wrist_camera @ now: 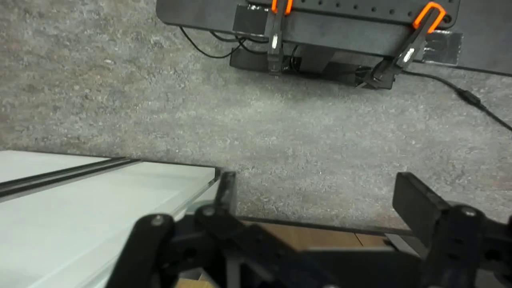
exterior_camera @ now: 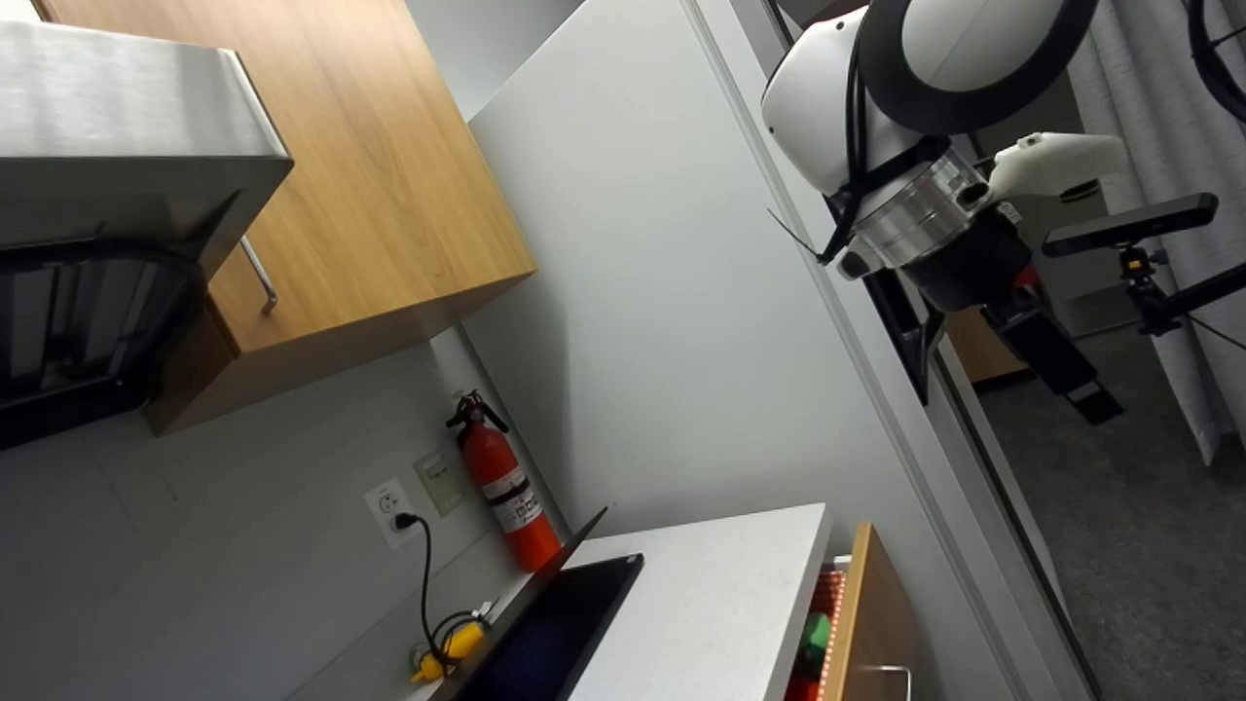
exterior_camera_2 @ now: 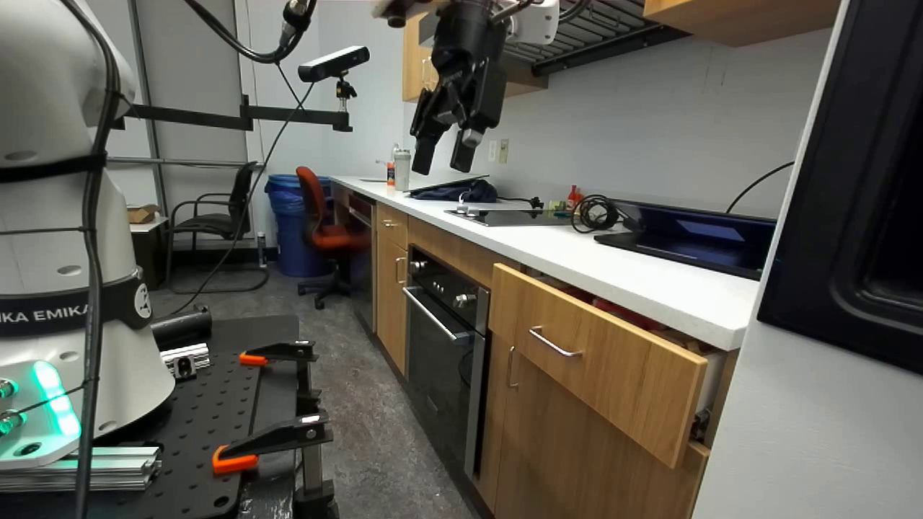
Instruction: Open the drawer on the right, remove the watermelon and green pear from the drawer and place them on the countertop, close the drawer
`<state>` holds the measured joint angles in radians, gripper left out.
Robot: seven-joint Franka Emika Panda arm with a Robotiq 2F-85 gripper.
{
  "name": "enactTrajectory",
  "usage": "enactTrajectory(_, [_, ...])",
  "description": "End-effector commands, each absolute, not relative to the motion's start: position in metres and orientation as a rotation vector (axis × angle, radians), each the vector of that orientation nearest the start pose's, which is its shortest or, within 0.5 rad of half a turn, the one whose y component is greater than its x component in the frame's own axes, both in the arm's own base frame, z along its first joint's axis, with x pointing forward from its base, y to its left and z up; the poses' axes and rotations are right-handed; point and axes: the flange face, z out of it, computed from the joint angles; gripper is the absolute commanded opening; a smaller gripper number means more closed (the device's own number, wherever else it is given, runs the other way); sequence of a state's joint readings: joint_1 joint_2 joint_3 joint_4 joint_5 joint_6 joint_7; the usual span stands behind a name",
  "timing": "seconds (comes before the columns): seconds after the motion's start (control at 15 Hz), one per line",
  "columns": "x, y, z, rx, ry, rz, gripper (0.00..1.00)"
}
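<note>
The drawer (exterior_camera_2: 598, 360) stands partly pulled out beneath the white countertop (exterior_camera_2: 606, 259); its metal handle (exterior_camera_2: 554, 342) faces the aisle. Inside, in an exterior view, a green object (exterior_camera: 816, 635) rests on red checkered lining, with something red (exterior_camera: 803, 689) cut off at the picture's edge. Whether the green object is the green pear or the watermelon, I cannot tell. Red also shows dimly in the drawer gap (exterior_camera_2: 627, 317). High in the air, apart from the drawer, my gripper (exterior_camera_2: 443, 160) is open. Mostly floor (wrist_camera: 316, 132) appears between its widely spread fingers (wrist_camera: 420, 204) in the wrist view.
A dark laptop-like object (exterior_camera_2: 707, 238), coiled cable (exterior_camera_2: 597, 214) and black cooktop (exterior_camera_2: 505, 216) occupy parts of the counter. A wall cabinet (exterior_camera: 380, 195) and range hood (exterior_camera: 127, 107) hang above. The tall white panel (exterior_camera: 662, 321) borders the drawer side. A camera arm (exterior_camera: 1129, 229) is near the gripper.
</note>
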<state>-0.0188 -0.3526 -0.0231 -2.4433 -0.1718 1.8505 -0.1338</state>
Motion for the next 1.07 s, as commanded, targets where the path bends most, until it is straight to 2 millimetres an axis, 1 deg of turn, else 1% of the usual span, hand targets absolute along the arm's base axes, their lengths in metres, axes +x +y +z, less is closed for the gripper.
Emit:
enactTrajectory(0.0, [0.41,-0.017,0.41,-3.265,-0.376,0.284,1.0])
enactTrajectory(0.27, [0.422,0.0,0.402,-3.292,-0.458,0.143,1.0])
enactTrajectory(0.6, [0.447,0.016,0.389,-3.289,-0.508,-0.009,1.0])
enactTrajectory(0.67, [0.452,0.018,0.385,-3.288,-0.515,-0.039,0.85])
enactTrajectory(0.73, [0.457,0.02,0.381,-3.284,-0.519,-0.065,0.74])
enactTrajectory(1.0, [0.475,0.023,0.368,-3.274,-0.529,-0.172,0.42])
